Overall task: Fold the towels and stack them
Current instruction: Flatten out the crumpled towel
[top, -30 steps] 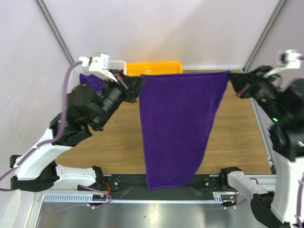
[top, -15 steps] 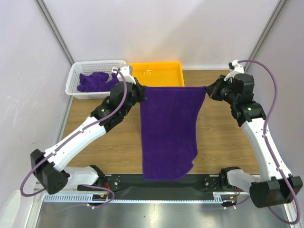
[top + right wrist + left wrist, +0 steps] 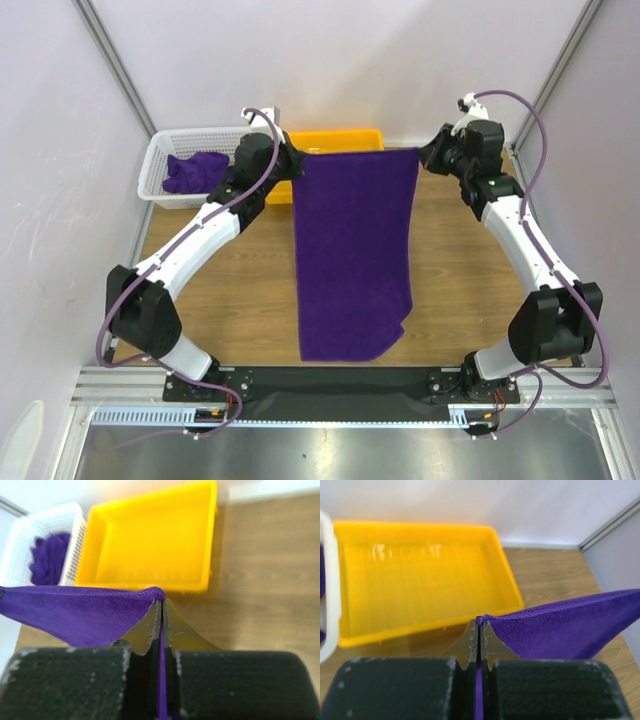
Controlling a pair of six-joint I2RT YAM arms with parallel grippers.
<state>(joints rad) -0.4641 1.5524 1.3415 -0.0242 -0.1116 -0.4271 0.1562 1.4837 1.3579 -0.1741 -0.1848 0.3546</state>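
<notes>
Towel [image 3: 355, 260], top corners clamped in closed left gripper [image 3: 480, 624] and right gripper [image 3: 161, 605], now drawn rearward and lowered, ready for spreading flat.

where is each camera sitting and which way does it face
top external: above, behind the bases, looking down at the table; both arms show, holding the towel
left wrist: on the left arm, facing the yellow tray; left gripper pinches a towel corner
right wrist: on the right arm, facing tray and white basket; right gripper pinches the other corner
shared: both wrists see tray and towel
</notes>
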